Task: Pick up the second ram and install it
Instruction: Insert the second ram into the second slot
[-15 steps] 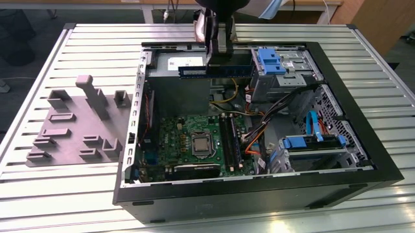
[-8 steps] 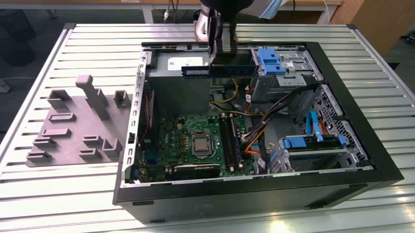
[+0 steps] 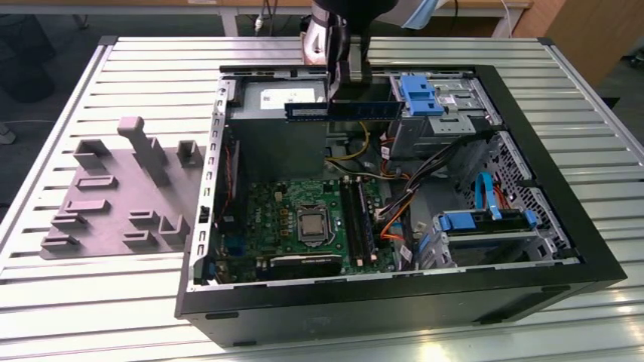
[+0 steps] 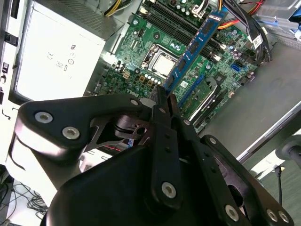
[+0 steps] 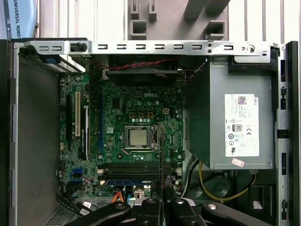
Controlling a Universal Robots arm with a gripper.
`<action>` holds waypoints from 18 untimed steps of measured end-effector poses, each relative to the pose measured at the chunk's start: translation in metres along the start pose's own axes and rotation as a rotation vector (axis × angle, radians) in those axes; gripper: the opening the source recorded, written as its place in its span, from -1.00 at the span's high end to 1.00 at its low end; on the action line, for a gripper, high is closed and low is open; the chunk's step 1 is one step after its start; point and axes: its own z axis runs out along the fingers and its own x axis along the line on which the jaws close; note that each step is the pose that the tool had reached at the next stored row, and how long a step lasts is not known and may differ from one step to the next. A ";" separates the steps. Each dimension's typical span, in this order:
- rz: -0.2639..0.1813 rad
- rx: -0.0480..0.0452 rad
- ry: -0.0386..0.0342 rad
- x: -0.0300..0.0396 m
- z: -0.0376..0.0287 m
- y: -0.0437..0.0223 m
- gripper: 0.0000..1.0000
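Black end effector (image 4: 164,96): clamped on long thin blue-green circuit-board stick (image 4: 194,46), hovers above open black computer case (image 3: 403,302).

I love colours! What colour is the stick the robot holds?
The ram stick is blue, clearest in the second wrist view.

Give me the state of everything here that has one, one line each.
Long thin dark blue-green circuit-board stick, the second ram: gripped, held in the air above the case, not seated in a slot.
Black end effector: shut on the second ram.
Black metal computer case: lying on its side, side panel off, inside exposed.
Silver square processor: uncovered, no cooler over it.
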 end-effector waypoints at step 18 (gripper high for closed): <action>0.050 0.0008 -0.0012 0.0000 0.0000 -0.0003 0.72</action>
